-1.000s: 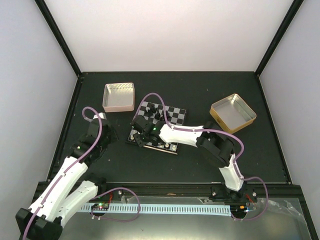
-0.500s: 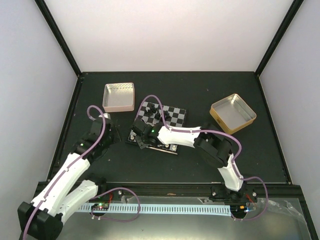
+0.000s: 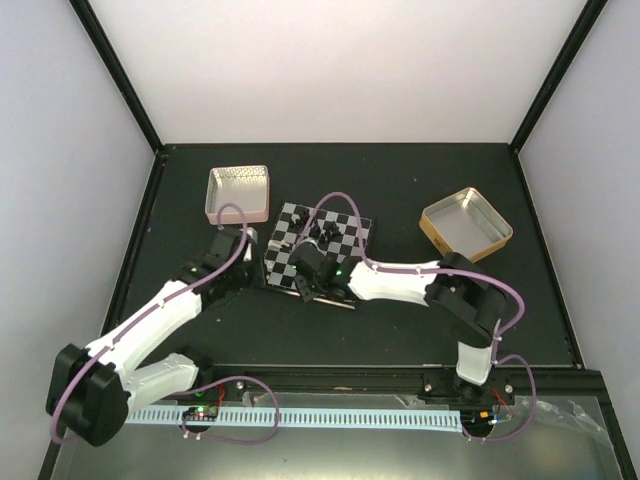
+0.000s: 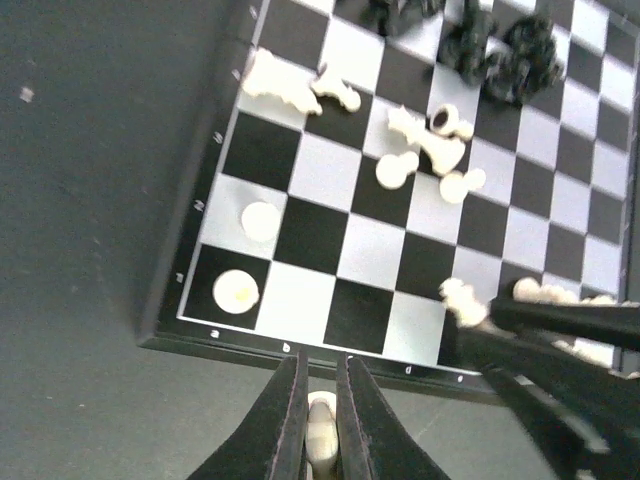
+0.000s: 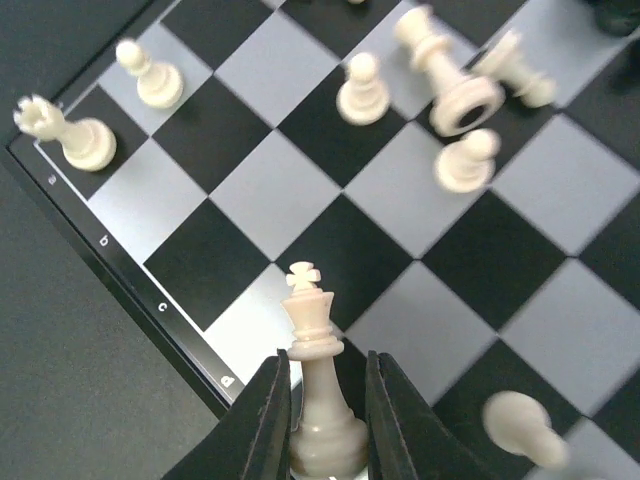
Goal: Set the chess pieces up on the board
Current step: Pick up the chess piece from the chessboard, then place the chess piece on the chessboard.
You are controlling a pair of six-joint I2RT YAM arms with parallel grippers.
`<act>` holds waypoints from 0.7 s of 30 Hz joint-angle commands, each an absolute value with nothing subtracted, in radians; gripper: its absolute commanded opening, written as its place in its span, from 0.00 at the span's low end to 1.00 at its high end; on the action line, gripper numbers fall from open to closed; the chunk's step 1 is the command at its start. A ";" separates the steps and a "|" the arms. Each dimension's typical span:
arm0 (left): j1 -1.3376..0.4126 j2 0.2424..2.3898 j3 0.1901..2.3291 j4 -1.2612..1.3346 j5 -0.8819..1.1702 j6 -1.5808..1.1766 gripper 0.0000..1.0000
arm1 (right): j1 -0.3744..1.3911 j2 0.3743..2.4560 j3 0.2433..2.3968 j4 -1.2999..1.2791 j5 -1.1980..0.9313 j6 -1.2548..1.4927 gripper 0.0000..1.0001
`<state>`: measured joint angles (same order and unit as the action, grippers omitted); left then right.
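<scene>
The right gripper [image 5: 318,395] pinches a cream-white king [image 5: 316,345] by its round base, one finger pressed on each side. The king's long axis runs straight out along the fingers, and its small cross points away from the wrist, over the near edge of the board [image 5: 262,190] by the letter d. Its body is slim and waisted, with a collar below the crown.

The left gripper [image 4: 320,378] is pressed on a small cream piece [image 4: 321,432] that lies lengthwise between the fingers, rounded end toward the board. I cannot tell what kind of piece it is. It hangs over the dark table [image 4: 90,250], just off the board's lettered edge.

On the corner square by the letter a, a cream rook [image 5: 72,136] stands upright, and a cream pawn [image 5: 150,78] stands on the square just beyond it. Farther in, another pawn [image 5: 362,90] stands upright. Beside it a taller cream piece [image 5: 450,72] lies on its side, with its hollow base turned toward the camera.

At the far side of the board a cluster of black pieces [image 4: 495,50] is bunched close together.

From above, the board lies slightly askew on the table between a pink tin [image 3: 238,193] and a gold tin [image 3: 466,226].
</scene>
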<state>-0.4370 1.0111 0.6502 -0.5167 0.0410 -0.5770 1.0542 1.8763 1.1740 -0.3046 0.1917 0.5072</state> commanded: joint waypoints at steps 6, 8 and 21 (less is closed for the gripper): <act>-0.550 1.211 0.711 -0.449 -0.066 -0.560 0.03 | 1.020 1.685 1.034 -0.087 0.239 0.558 0.09; -0.562 1.247 0.715 -0.433 -0.071 -0.561 0.03 | 1.020 1.667 1.016 -0.069 0.244 0.566 0.09; -0.608 1.408 0.748 -0.388 -0.245 -0.611 0.03 | 1.016 1.623 0.972 -0.047 0.274 0.578 0.09</act>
